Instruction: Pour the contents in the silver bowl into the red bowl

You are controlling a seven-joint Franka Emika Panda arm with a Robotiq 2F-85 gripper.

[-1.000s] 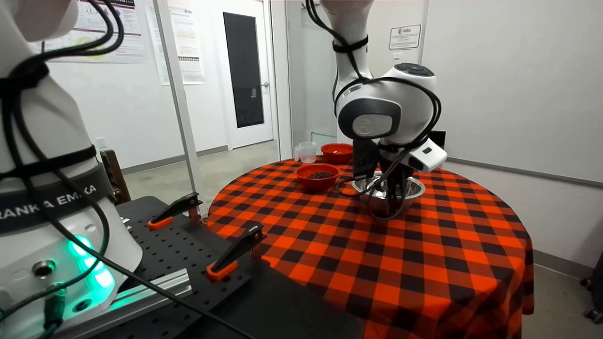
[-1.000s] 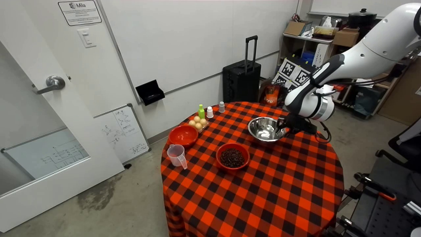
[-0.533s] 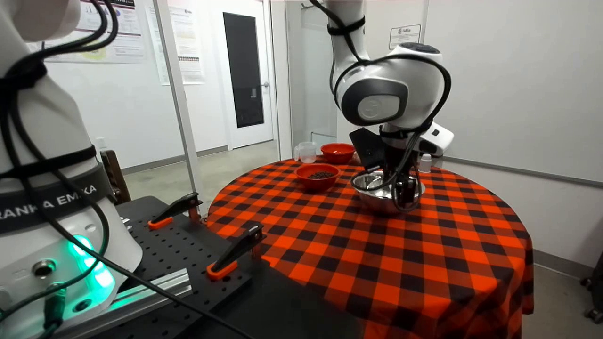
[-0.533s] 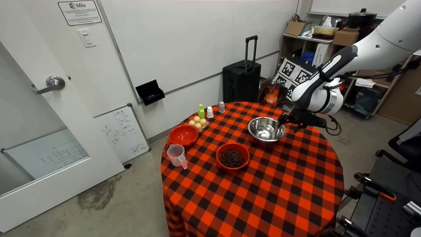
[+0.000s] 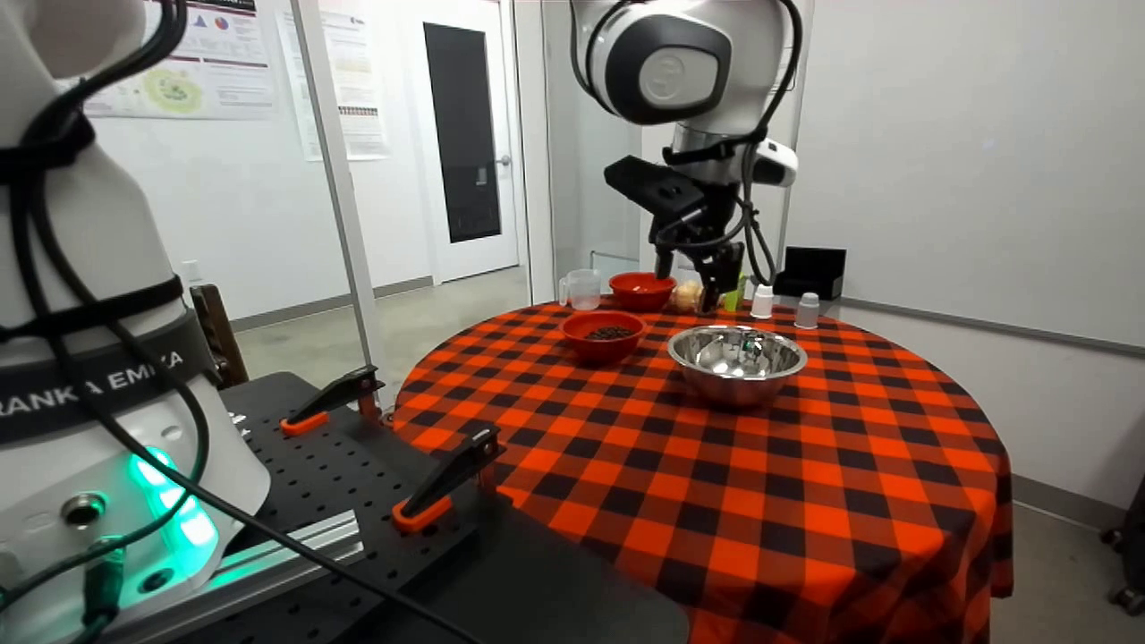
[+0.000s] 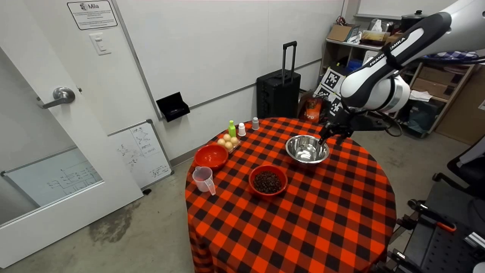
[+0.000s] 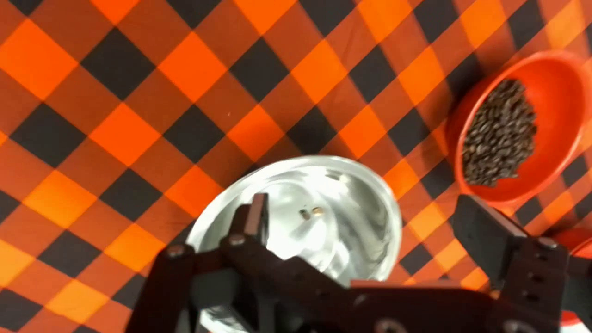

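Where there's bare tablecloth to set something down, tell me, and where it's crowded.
In an exterior view, the broadest free patch is tablecloth from the loaded red bowl and silver bowl to the near edge; a smaller one separates silver bowl and eggs. Crowded: the side running from measuring cup past second red bowl to grey bottle.

Reads "Mila" beside a small logo [image 6: 82, 6] on the wall sign [image 6: 93, 17] in an exterior view, above finer lines too small to make out. Says "FRANK" and "EMIKA" along the robot arm [image 6: 416, 41] there, with a dark strap [image 6: 391, 57] between, and "RANKA EM" and "KA" in an exterior view on the dark band [image 5: 130, 377] of the robot base [image 5: 45, 478], cut off at the view's edge and partly covered. Cannot be deciphered on the posters [image 5: 210, 76], leaning whiteboard [image 6: 138, 153] or orange bag [image 6: 313, 110].
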